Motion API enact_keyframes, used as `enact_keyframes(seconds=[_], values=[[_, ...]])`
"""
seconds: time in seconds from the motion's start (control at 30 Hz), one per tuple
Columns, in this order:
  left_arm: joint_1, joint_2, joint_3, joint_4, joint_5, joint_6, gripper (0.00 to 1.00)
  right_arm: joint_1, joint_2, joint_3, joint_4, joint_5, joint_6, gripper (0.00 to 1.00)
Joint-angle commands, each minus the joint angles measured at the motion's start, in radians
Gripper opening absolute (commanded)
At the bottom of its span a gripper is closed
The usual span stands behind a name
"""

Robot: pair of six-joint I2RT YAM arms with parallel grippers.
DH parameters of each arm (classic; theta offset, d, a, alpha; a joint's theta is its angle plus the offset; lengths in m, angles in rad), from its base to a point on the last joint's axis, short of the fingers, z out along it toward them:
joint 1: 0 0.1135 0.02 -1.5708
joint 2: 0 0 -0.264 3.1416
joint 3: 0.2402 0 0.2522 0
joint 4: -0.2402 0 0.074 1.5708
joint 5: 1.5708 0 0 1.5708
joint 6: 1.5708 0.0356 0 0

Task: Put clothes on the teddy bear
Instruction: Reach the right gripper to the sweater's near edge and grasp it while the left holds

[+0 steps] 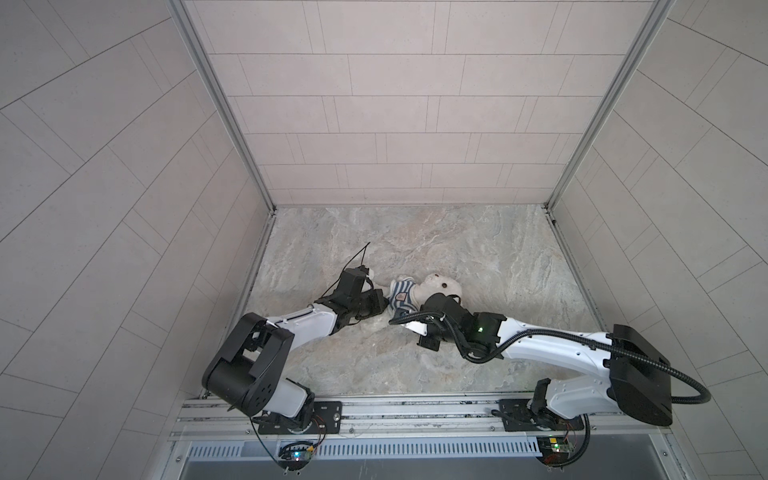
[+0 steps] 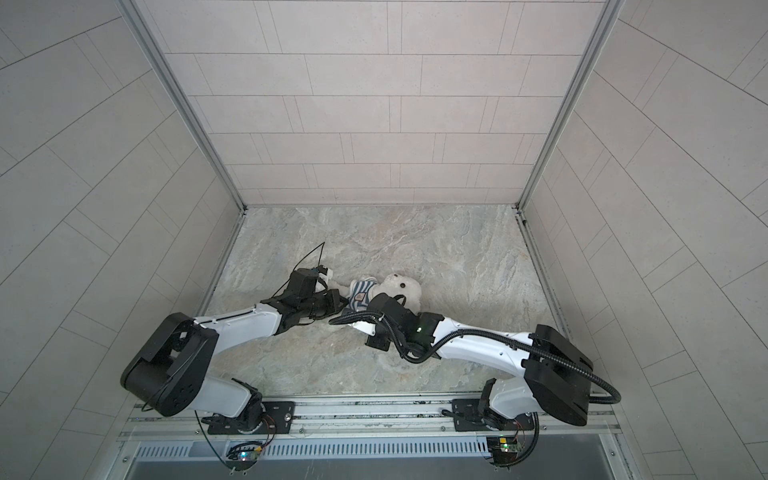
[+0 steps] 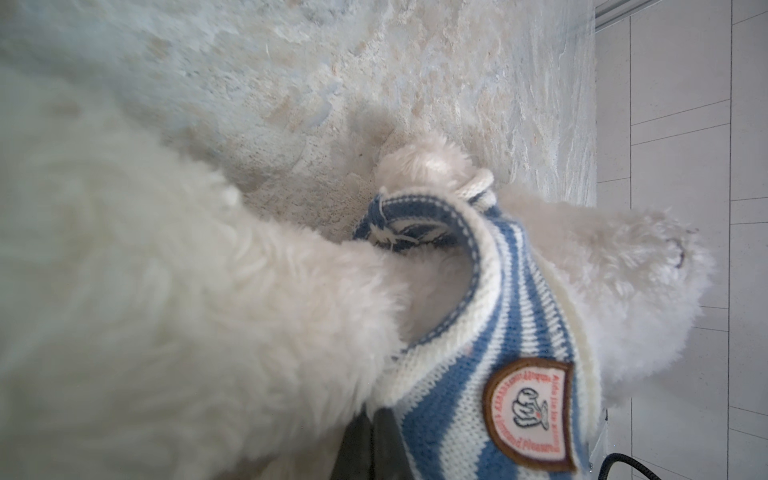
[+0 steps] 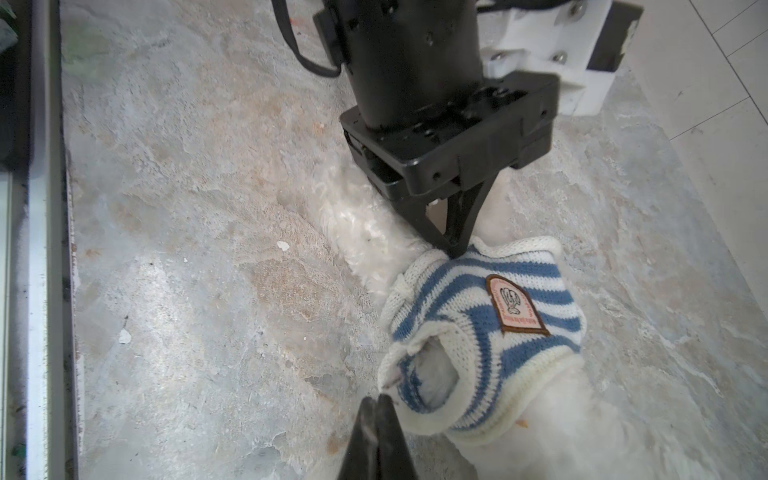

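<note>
Marbled tabletop [image 1: 457, 249]; tiled walls [image 1: 374, 104]; front rail [image 1: 415, 409].

Left tool [image 4: 455, 248] and right tool [image 4: 376, 402] both closed, both arms stretched low, converging toward the middle

Shirt badge [image 3: 530, 413] txt: illegible
</note>
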Motion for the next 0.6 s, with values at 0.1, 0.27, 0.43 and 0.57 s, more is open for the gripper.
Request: enact_keyframes(seconds=[0.1,0.27,0.43,0.57], values=[[-0.003,0.027,0.025,-0.015,0.007,-0.002,0.00,0.002,0.070,0.044,-0.003,0.112,-0.044,0.00],[-0.003,0.035,0.033,-0.016,0.011,0.001,0.00,-0.003,0.113,0.067,-0.014,0.169,-0.059,0.00],[-0.003,0.036,0.034,-0.016,0.013,0.001,0.00,-0.007,0.135,0.085,-0.005,0.215,-0.067,0.00],[-0.003,0.039,0.035,-0.021,0.014,0.008,0.00,-0.020,0.148,0.090,0.008,0.229,-0.062,0.03]])
